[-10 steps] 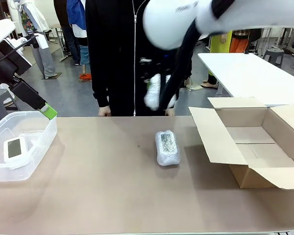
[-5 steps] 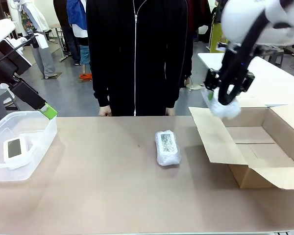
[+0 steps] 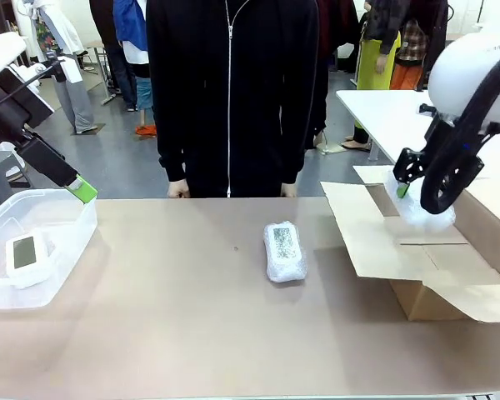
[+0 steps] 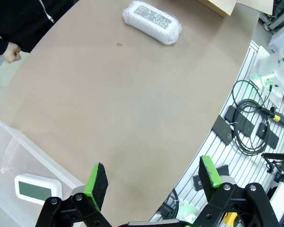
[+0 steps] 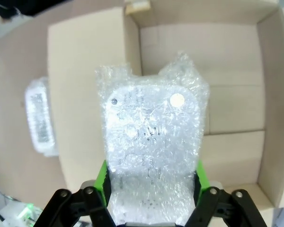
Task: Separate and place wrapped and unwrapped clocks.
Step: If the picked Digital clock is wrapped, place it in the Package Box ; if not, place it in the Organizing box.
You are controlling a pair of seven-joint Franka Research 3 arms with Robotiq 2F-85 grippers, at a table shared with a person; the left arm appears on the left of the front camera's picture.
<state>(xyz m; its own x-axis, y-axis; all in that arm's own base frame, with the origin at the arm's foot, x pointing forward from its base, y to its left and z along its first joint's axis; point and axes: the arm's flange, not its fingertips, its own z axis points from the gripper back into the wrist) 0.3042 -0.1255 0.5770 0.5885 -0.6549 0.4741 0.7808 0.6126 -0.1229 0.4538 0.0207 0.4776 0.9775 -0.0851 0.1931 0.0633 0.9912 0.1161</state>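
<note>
My right gripper (image 3: pixel 404 185) (image 5: pixel 150 182) is shut on a bubble-wrapped clock (image 3: pixel 418 208) (image 5: pixel 152 151) and holds it over the open cardboard box (image 3: pixel 450 250) (image 5: pixel 227 80). A second wrapped clock (image 3: pixel 284 250) (image 4: pixel 152 21) (image 5: pixel 39 117) with a dark speckled panel lies on the table's middle. The unwrapped white clock (image 3: pixel 25 255) (image 4: pixel 37 189) with a grey-green screen lies in the clear plastic bin (image 3: pixel 62 250) (image 4: pixel 9 156) at the left. My left gripper (image 3: pixel 83 190) (image 4: pixel 154 178) hangs open above the bin's far edge, holding nothing.
A person in a black jacket (image 3: pixel 233 92) stands at the far side with both hands (image 3: pixel 177 190) at the table edge. The box's flaps (image 3: pixel 358 229) fold outward toward the table's middle. Cables and a rail (image 4: pixel 248 127) run along the near table edge.
My right arm has swung from the table's middle rightward with the wrapped clock, and now holds it lower over the box. The left arm and the other clocks have not moved.
</note>
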